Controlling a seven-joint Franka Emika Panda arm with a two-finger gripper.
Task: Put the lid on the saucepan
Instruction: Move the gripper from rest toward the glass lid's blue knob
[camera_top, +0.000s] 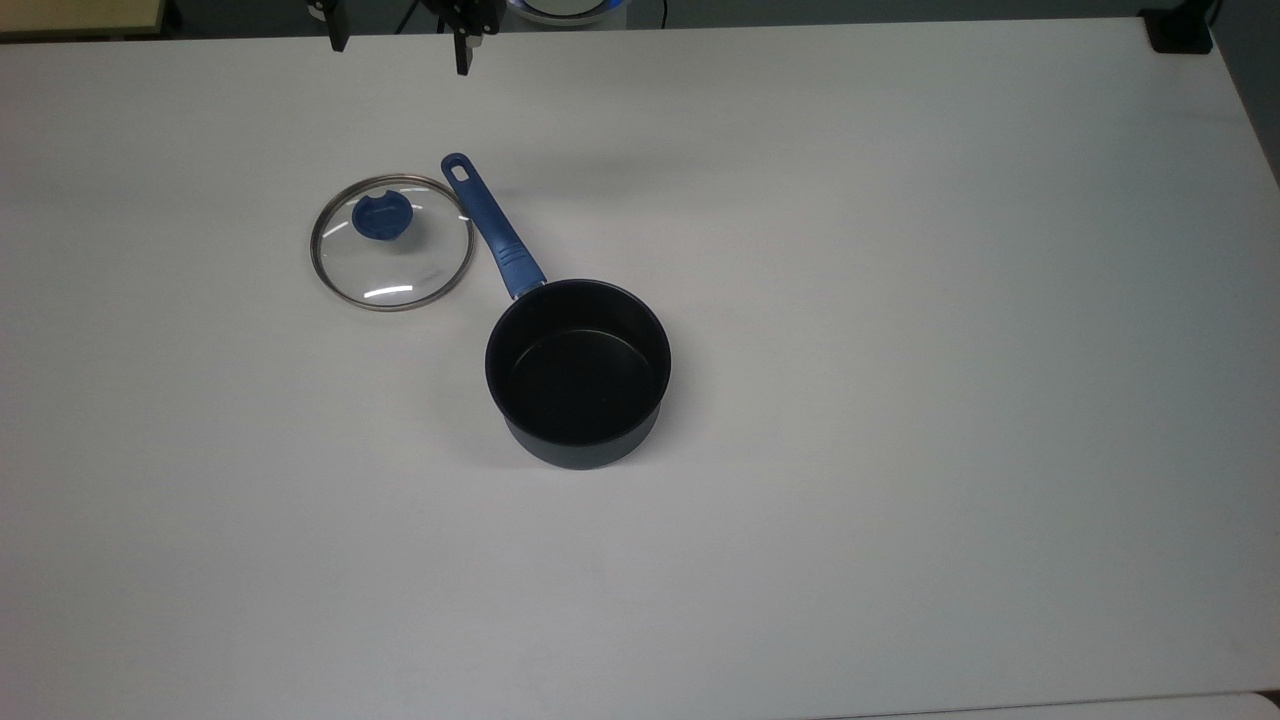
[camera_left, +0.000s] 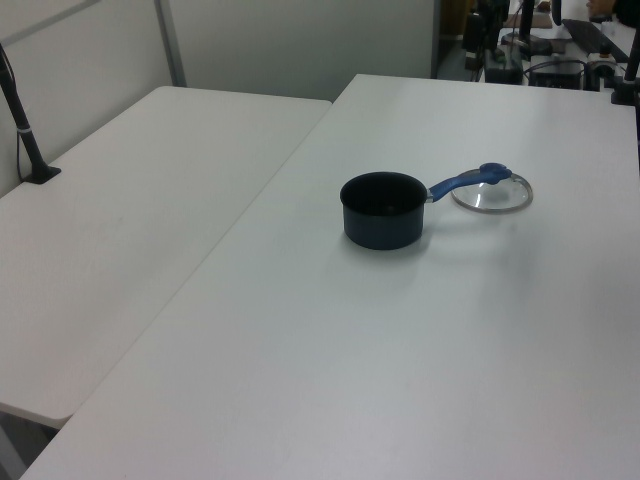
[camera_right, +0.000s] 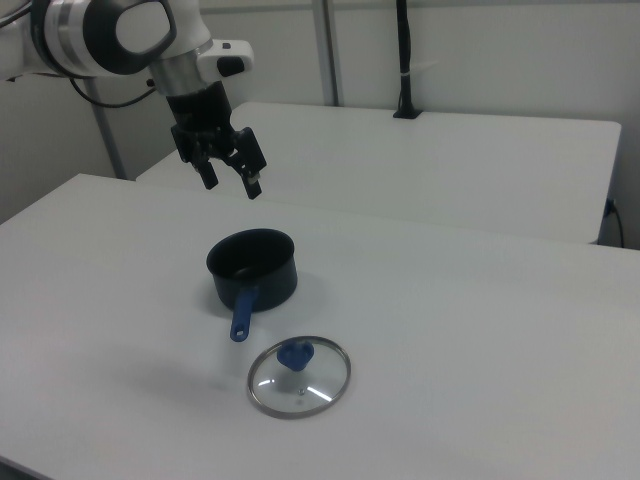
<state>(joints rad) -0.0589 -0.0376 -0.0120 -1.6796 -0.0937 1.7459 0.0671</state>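
Note:
The saucepan stands upright on the white table, dark inside, its long blue handle pointing toward the top view's upper left. The glass lid with its blue knob lies flat on the table just to the left of the handle. The same saucepan and lid appear in the right view, and the saucepan and lid in the left view. My gripper hangs open and empty above the table beyond the saucepan, its gripper fingers at the top view's upper edge.
A second white table adjoins along a seam on the left view's left, with a black clamped post on it. A black block sits at the top view's upper right corner. Equipment stands behind the table's far edge.

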